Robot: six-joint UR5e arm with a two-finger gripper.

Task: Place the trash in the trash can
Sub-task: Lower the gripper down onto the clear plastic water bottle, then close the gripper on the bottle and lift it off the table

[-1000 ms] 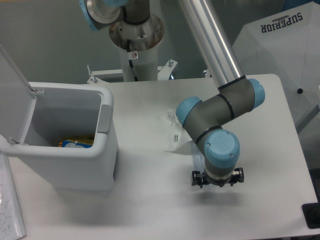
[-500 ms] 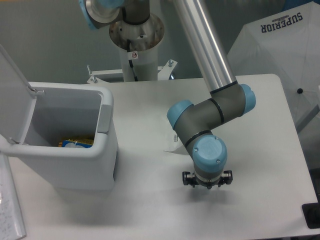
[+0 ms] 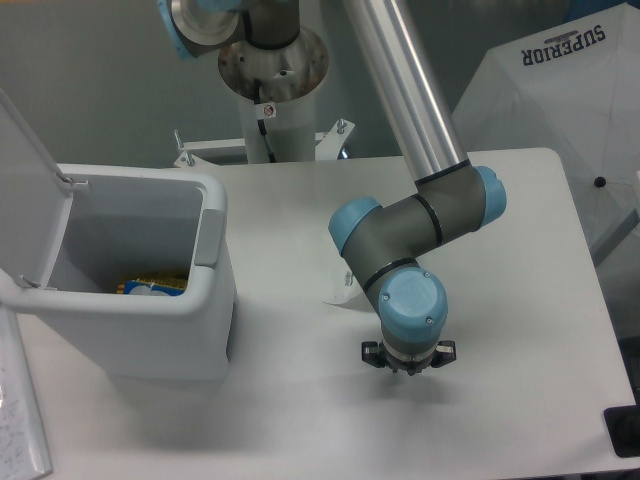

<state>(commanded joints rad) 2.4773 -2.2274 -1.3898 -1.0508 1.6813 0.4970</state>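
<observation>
Nearest the camera, hung low over the bench (image 3: 520, 420) with the jaws pointing down beneath the blue wrist cap (image 3: 411, 305). Had drifted left along the bench within the last second, slowing in the final half. Could not tell whether the jaws stood apart or together, only small dark tips showing under the wrist; saw nothing held in them.

Just beyond, left only a thin white edge of the wrapper (image 3: 341, 296) in view on the bench, the elbow having swung over most of it. Probably meant closing the jaws for the second pick, with no grasp made yet.

Farther left, found the trash can (image 3: 140, 303) with lid (image 3: 28, 150) raised and a blue-and-yellow packet already lying at its bottom. Judged the task about half done.
</observation>
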